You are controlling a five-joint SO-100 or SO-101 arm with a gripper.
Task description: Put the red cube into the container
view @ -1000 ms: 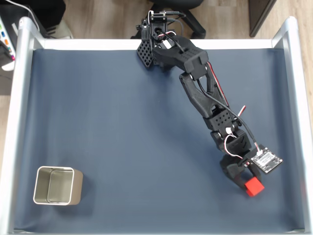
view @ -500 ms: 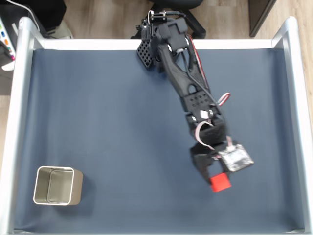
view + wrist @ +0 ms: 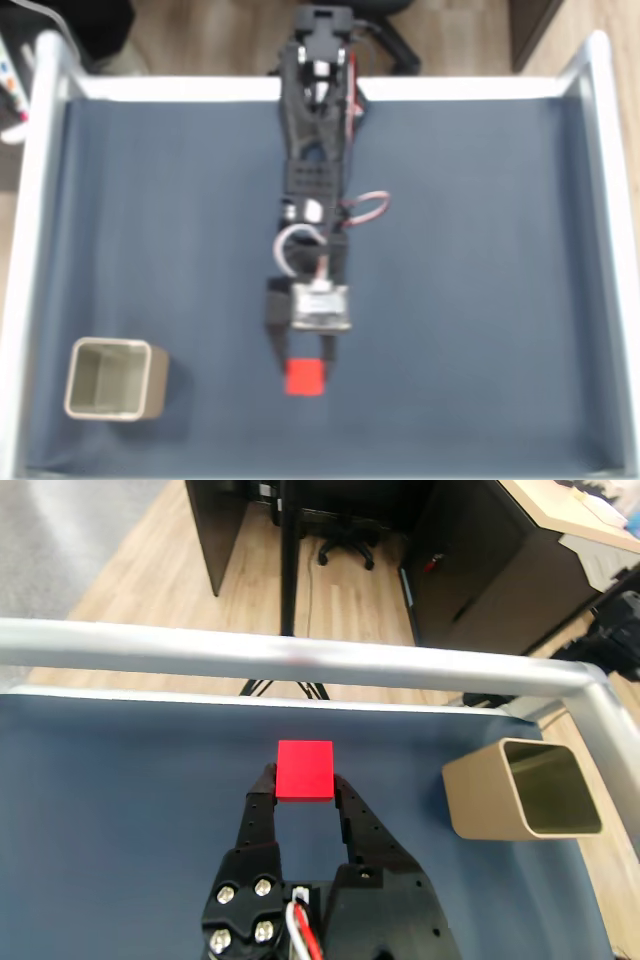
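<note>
Since the earlier fixed-view pictures, the arm has been swung from the right part of the mat toward its middle, and the red cube (image 3: 305,377) has been carried along with it, closer to the container (image 3: 110,380). Now the cube is seen clamped between the two black fingers of the gripper (image 3: 305,366), which is closed narrowly on it; in the wrist view the cube (image 3: 305,769) is pinched at the fingertips of the gripper (image 3: 304,776), with its matte, plain red top face turned to the camera. Relative to the container, the cube is placed well apart to the right in the fixed view, at about the same height in the picture. The container is shown as a small square metal tin with rounded corners, pale silver-beige walls and a greyish inside, and its open mouth is seen in the wrist view (image 3: 520,790). Both are set over a dark blue, smooth mat (image 3: 480,250) bordered by a pale metal frame (image 3: 30,250). Black perforated plastic and red and white wires are seen on the arm (image 3: 315,160). No writing can be read.
</note>
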